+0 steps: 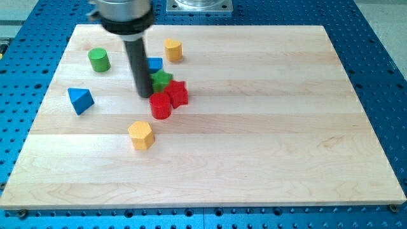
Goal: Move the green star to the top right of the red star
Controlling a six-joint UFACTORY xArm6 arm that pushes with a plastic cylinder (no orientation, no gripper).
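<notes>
The green star (pixel 163 79) sits on the wooden board at the view's upper left, touching the upper left of the red star (pixel 177 93). A red cylinder (pixel 160 105) stands just below and left of the red star, touching it. My tip (pixel 144 95) is down on the board just left of the green star and above the red cylinder, close to both. The rod hides part of the green star's left side.
A blue block (pixel 154 65) lies just above the green star, partly behind the rod. A yellow block (pixel 173 49) is above it, a green cylinder (pixel 98 60) and blue triangle (pixel 80 100) lie to the left, and a yellow hexagon (pixel 141 135) lies below.
</notes>
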